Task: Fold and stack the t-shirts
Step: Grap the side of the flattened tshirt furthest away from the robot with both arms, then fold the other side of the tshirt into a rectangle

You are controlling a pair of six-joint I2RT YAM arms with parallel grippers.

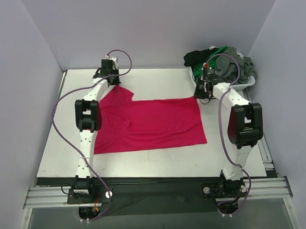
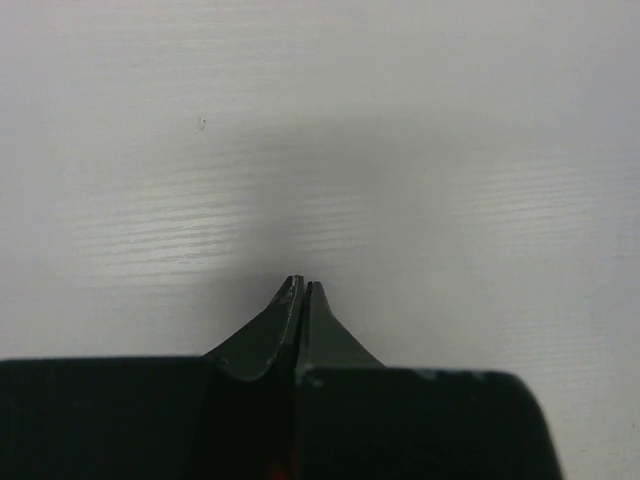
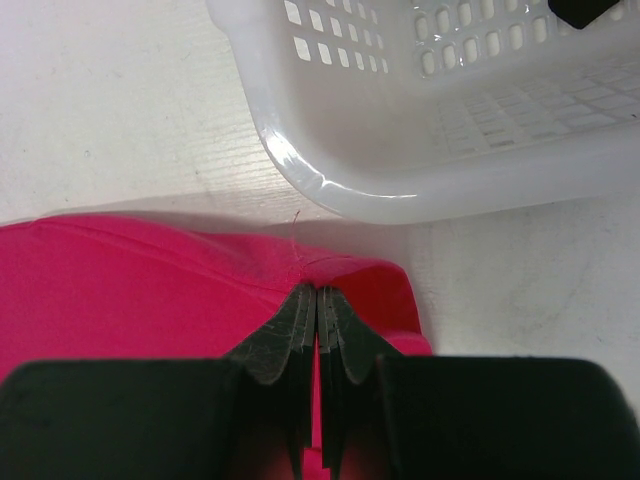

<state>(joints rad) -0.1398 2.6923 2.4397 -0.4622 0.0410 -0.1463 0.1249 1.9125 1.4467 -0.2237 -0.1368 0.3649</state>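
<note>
The crimson-red t-shirt (image 1: 153,124) lies spread flat on the white table. My left gripper (image 1: 113,80) is at its far left corner, where the cloth rises to a point. In the left wrist view the jaws (image 2: 301,283) are shut, with a sliver of red between them low down. My right gripper (image 1: 201,94) is shut on the shirt's far right corner; the right wrist view shows the cloth (image 3: 130,290) bunched at the fingertips (image 3: 317,290). The green (image 1: 220,52), grey (image 1: 232,65) and black (image 1: 195,57) t-shirts are heaped in the basket.
The white plastic basket (image 1: 250,82) stands at the table's back right corner, just beyond my right gripper; its rim (image 3: 350,180) is close in the right wrist view. Grey walls enclose the table on three sides.
</note>
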